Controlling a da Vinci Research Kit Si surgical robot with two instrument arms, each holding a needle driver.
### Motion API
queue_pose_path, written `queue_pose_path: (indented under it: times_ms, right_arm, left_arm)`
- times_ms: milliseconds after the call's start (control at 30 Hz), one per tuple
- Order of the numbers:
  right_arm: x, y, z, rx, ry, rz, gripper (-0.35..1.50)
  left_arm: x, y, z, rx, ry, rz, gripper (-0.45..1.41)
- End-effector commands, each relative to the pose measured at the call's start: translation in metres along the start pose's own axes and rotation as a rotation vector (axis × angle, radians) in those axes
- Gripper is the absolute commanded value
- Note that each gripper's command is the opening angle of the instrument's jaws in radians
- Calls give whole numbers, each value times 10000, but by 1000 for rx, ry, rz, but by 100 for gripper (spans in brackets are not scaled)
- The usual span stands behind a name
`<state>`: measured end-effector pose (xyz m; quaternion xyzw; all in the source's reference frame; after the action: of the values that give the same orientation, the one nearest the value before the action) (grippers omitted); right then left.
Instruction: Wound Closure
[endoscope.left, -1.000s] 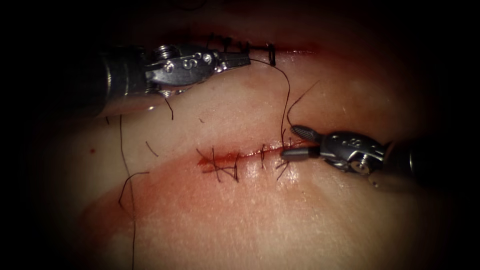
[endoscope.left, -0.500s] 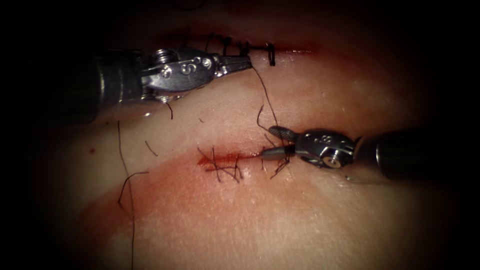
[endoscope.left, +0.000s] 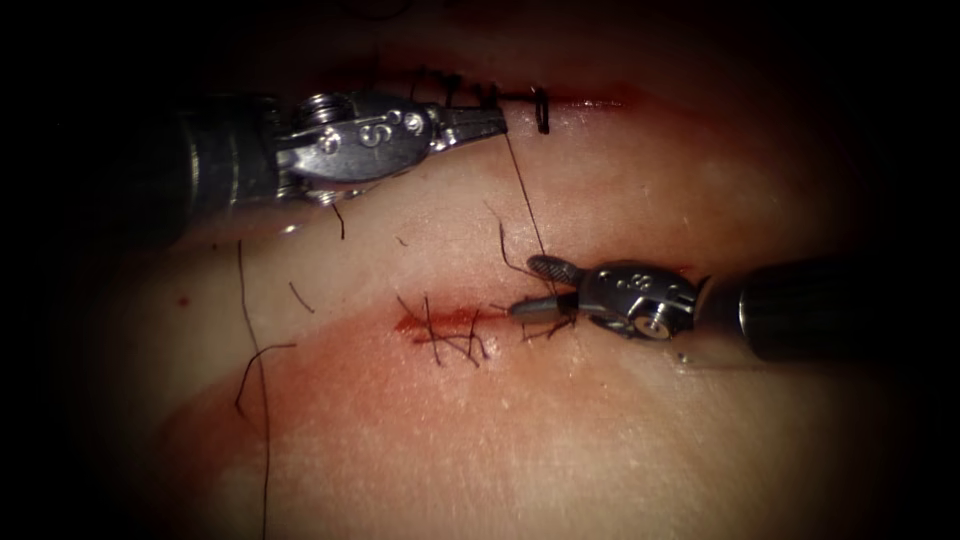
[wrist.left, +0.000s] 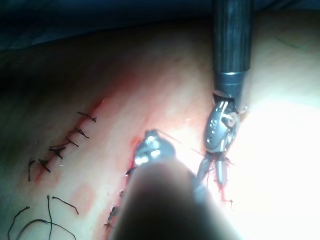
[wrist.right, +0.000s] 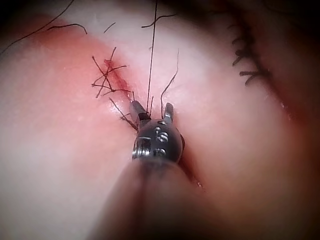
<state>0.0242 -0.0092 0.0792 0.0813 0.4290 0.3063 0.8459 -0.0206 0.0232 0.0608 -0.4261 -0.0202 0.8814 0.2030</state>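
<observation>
Endoscope view, nearest first: the right tool (endoscope.left: 535, 288) lies along the cut (endoscope.left: 445, 320), its jaws parted. One jaw rests on the stitch line; the other is raised, with the thread (endoscope.left: 522, 195) running between them. Nothing is clamped, so the strand is straddled rather than held (the right wrist view shows the same straight line entering the gap of the right tool (wrist.right: 151, 113)). A short free end curls up just beside the raised jaw.

Beyond it, the left tool (endoscope.left: 480, 123) holds the far end of that thread in closed jaws. The strand runs taut and straight between the two tools, probably to keep it lifted off the tissue (endoscope.left: 600, 440).

Count: two tools, one taut thread, two cuts. Past the left tool's tip lies a second, partly stitched cut (endoscope.left: 500, 97). The near cut carries roughly four stitches, with red fluid (endoscope.left: 420, 322) at its open end ahead of the right tool. No needle can be made out.
</observation>
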Motion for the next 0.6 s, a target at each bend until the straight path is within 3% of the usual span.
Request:
queue_pose_path:
  times_ms: [33,333,600]
  right_arm:
    - [1,-9,9,7,1,4,148]
    - [10,-15,22,18,7,-2,148]
    - [3,-15,9,30,8,-15,148]
  left_arm:
    - [-1,0,10,-1,1,2,-45]
    - [-1,0,10,1,3,1,-45]
    - [-4,-4,11,0,4,2,-45]
